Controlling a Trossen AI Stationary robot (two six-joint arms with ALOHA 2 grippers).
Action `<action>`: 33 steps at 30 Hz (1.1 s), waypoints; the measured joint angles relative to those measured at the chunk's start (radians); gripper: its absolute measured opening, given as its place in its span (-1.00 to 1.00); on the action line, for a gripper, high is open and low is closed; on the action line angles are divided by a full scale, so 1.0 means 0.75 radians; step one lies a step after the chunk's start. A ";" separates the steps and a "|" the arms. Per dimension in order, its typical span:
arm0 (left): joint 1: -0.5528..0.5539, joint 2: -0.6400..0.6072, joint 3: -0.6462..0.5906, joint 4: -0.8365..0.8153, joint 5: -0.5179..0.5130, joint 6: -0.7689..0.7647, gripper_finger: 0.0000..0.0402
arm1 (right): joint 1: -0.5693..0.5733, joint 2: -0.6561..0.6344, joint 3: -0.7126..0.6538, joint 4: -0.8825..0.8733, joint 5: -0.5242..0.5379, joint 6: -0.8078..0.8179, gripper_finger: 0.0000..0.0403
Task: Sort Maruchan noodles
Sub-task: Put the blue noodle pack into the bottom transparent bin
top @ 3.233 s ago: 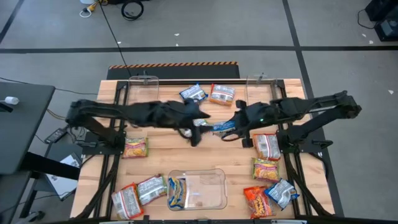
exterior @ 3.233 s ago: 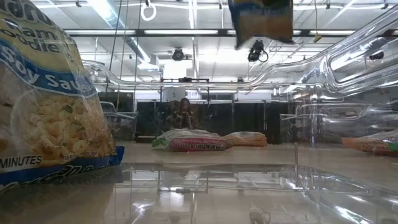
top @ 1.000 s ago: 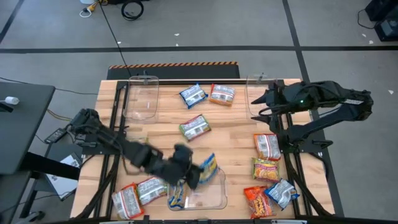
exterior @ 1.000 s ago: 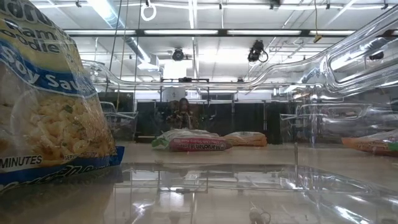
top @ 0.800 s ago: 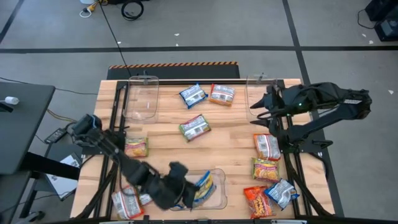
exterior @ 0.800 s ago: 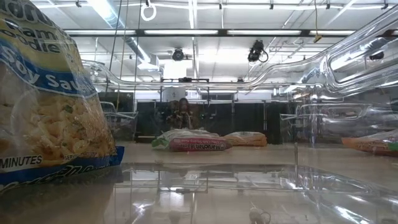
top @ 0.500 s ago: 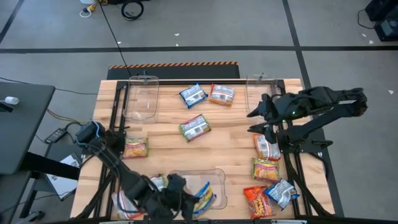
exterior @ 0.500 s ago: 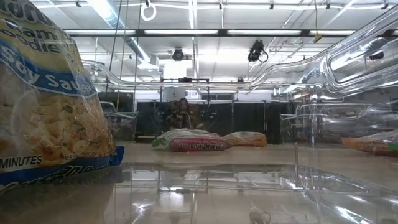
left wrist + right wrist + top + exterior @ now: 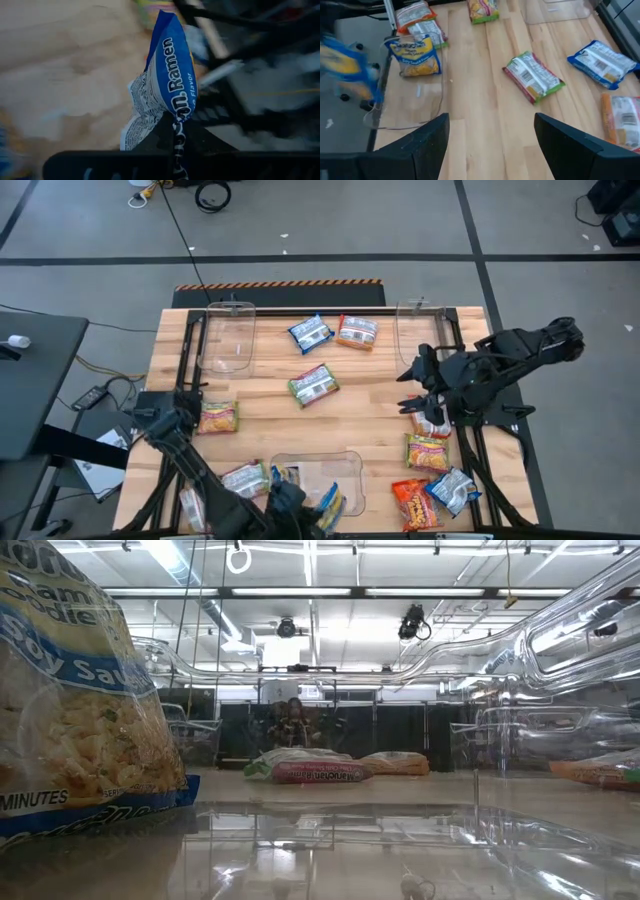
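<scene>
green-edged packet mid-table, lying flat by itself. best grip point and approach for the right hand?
Come straight down on the green-edged packet and pinch across its short width near the middle. It lies flat and skewed on the table with bare wood all round, so turn the wrist to match. The right hand, open, sits nearest; the left hand is shut on a blue packet.

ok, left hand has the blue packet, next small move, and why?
Probably shift inward over the clear bin and open: left hand pinches the blue packet at the bin's rim; a blue-yellow packet already lies inside.
</scene>
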 joint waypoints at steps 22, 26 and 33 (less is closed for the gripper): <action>0.080 0.184 -0.034 -0.556 0.151 -0.570 -0.94 | 0.199 0.006 0.000 -0.015 0.036 0.271 0.47; 0.105 0.191 -0.034 -0.578 0.181 -0.548 -0.94 | 0.214 0.006 0.000 -0.016 0.035 0.299 0.47; 0.129 0.193 -0.034 -0.594 0.349 -0.518 -0.83 | 0.236 0.006 0.000 -0.016 0.035 0.328 0.47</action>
